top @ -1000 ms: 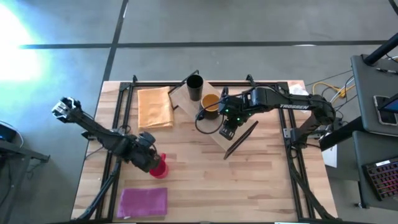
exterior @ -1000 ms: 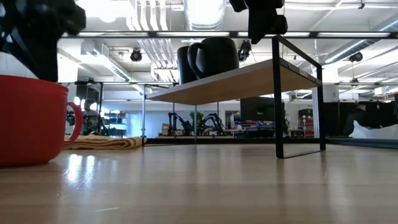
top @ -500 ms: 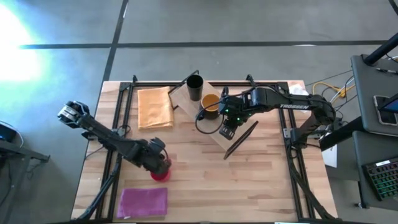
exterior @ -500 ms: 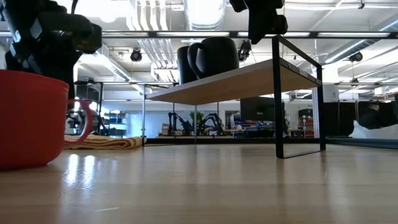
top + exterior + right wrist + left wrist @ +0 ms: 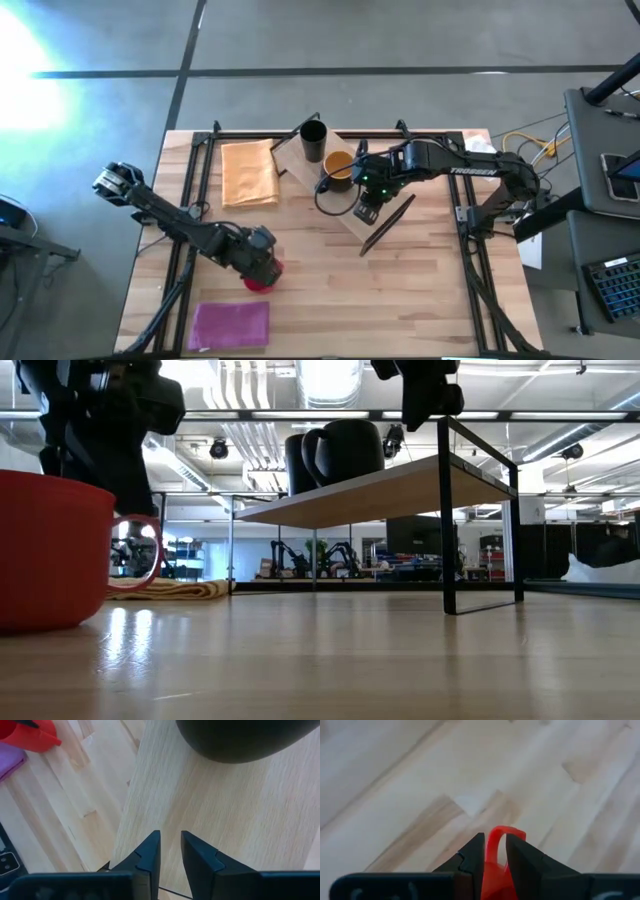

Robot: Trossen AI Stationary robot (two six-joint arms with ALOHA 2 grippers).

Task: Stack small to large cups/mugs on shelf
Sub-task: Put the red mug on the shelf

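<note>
Bright overhead ceiling lights (image 5: 325,378); window glare whitens floor (image 5: 30,60) upper left; my counter (image 5: 350,660) shows soft reflections.

We see the black cup (image 5: 313,139) and the dark mug with its yellow-orange inside (image 5: 338,166) standing upright, side by side, on the light-wood shelf (image 5: 385,215) at the far middle; the red mug (image 5: 262,280) sits upright on the near left, its handle (image 5: 496,845) free below dark fingers
</note>
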